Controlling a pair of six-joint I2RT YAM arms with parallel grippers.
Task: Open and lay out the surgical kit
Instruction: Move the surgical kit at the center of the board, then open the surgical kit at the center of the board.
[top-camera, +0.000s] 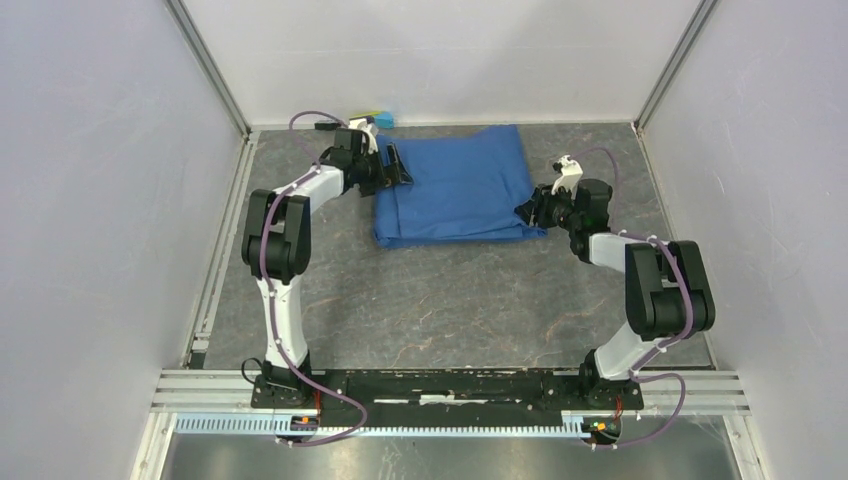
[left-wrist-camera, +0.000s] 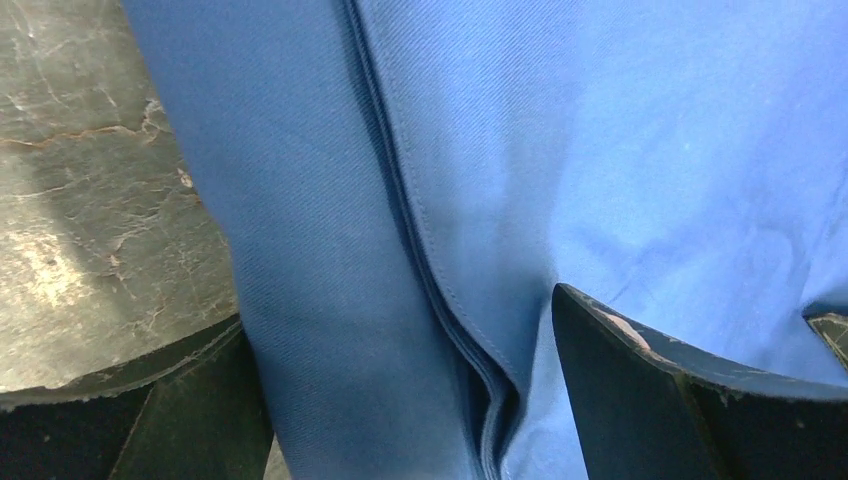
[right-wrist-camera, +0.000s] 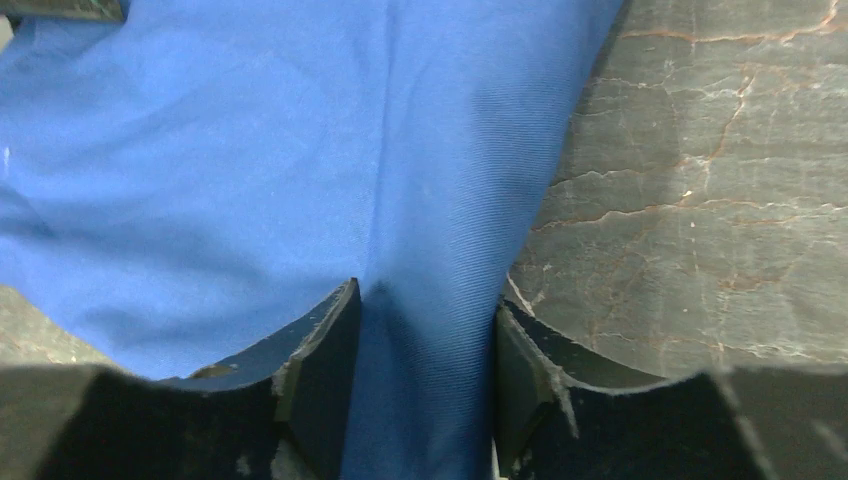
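Note:
The surgical kit (top-camera: 455, 185) lies at the back middle of the table as a flat bundle folded in blue cloth; nothing inside it shows. My left gripper (top-camera: 400, 165) is at the bundle's left edge, open wide. In the left wrist view the stacked hems of the cloth (left-wrist-camera: 440, 250) run between its spread fingers (left-wrist-camera: 640, 400). My right gripper (top-camera: 527, 212) is at the bundle's front right corner. In the right wrist view a smooth band of cloth (right-wrist-camera: 430, 200) fills the gap between its half-parted fingers (right-wrist-camera: 320, 380), which stand open around it.
A small blue and yellow object (top-camera: 380, 119) lies at the back wall, behind the left gripper. Grey walls close in the dark marbled table (top-camera: 430, 300) on three sides. A metal rail (top-camera: 450, 390) carries both arm bases at the near edge.

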